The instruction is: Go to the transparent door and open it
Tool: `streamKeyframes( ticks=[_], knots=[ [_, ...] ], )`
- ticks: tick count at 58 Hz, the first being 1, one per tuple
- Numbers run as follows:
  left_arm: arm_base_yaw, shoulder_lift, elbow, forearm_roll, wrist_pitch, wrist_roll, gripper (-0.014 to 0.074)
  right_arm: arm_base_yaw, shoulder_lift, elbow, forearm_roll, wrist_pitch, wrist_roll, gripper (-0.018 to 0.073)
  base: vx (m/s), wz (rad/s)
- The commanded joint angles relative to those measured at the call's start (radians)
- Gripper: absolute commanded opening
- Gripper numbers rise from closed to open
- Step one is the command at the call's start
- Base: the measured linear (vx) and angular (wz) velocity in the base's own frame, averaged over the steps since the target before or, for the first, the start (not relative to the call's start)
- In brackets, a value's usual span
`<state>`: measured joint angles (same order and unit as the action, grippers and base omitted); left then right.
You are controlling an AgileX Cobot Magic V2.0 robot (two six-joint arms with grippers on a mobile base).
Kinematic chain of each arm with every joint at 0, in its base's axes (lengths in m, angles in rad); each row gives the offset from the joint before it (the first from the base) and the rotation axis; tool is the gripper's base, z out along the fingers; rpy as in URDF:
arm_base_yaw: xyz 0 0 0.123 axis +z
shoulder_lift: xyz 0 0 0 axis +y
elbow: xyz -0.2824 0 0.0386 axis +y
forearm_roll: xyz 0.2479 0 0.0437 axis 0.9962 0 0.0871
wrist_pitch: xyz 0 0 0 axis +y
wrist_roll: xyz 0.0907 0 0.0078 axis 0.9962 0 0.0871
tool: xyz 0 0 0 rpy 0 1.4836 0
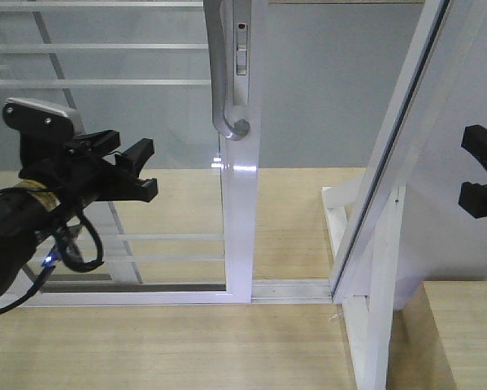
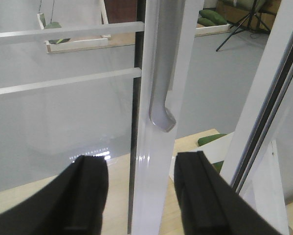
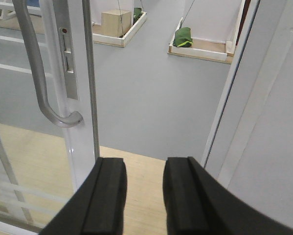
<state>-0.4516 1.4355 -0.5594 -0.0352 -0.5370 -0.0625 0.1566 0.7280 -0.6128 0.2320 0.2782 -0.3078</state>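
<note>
Misalignment is the chief risk. The transparent door stands upright in its floor track, with its curved grey handle high on the stile. An open gap lies between the stile and the slanting white-framed panel to its right. The left gripper hangs with jaws spread and empty, in front of the glass, left of the stile and lower than the handle's hooked end. From the left wrist view the jaws seem to straddle the stile, though depth is hard to judge. Closing at this height would likely miss the handle and pinch the frame or strike the glass. A skewed pull could bind the door in its track. The right gripper, jaws parted and holding nothing, sits near the slanting panel and could knock it.
</note>
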Motion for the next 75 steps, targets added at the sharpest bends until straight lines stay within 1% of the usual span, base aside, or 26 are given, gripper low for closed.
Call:
streamKeyframes(
  ticks=[1,5,9,21,28,40,52,57,64,67,70,75],
  knots=[
    [-0.019,0.042,-0.107,0.02,-0.106,-0.019,0.0449,-0.004,-0.004,-0.029,-0.005,-0.058,-0.01,0.0286,0.0,0.0],
    [-0.027,0.097,-0.178,0.053,-0.106,-0.019,0.0449,-0.004,-0.004,-0.029,-0.005,-0.05,-0.01,0.0286,0.0,0.0],
    [-0.029,0.147,-0.251,0.07,-0.104,-0.019,0.0449,-0.004,-0.004,-0.029,-0.005,-0.033,-0.006,0.0286,0.0,0.0],
    [-0.029,0.287,-0.474,0.07,-0.09,-0.015,0.0449,-0.004,-0.004,-0.029,-0.005,0.038,-0.006,0.0286,0.0,0.0],
    [-0.029,0.356,-0.583,0.07,-0.086,-0.015,0.0449,-0.004,-0.004,-0.029,-0.005,0.042,-0.007,0.0286,0.0,0.0],
    [-0.027,0.477,-0.77,0.07,-0.029,-0.011,0.0449,-0.004,-0.004,-0.029,-0.005,0.043,-0.015,0.0286,0.0,0.0],
    [-0.024,0.557,-0.895,0.058,-0.013,0.091,0.0449,-0.004,-0.004,-0.029,-0.005,0.043,-0.015,0.0286,0.0,0.0],
    [-0.024,0.572,-0.92,0.057,0.024,0.09,0.0449,-0.004,-0.004,-0.029,-0.005,0.043,-0.015,0.0286,0.0,0.0],
    [-0.023,0.573,-0.921,0.057,0.026,0.091,0.044,-0.004,-0.004,-0.029,-0.009,0.043,-0.015,0.0286,0.0,0.0],
    [-0.02,0.573,-0.921,0.035,0.029,0.1,0.043,-0.004,-0.004,-0.029,-0.01,0.043,-0.015,0.0286,0.0,0.0],
    [-0.017,0.573,-0.921,-0.006,0.031,0.12,0.0422,-0.004,-0.004,-0.029,-0.011,0.044,-0.015,0.0286,0.0,0.0],
    [-0.002,0.573,-0.918,-0.113,0.034,0.165,0.0415,-0.004,-0.004,-0.029,-0.031,0.047,-0.015,0.0286,0.0,0.0]
  ],
)
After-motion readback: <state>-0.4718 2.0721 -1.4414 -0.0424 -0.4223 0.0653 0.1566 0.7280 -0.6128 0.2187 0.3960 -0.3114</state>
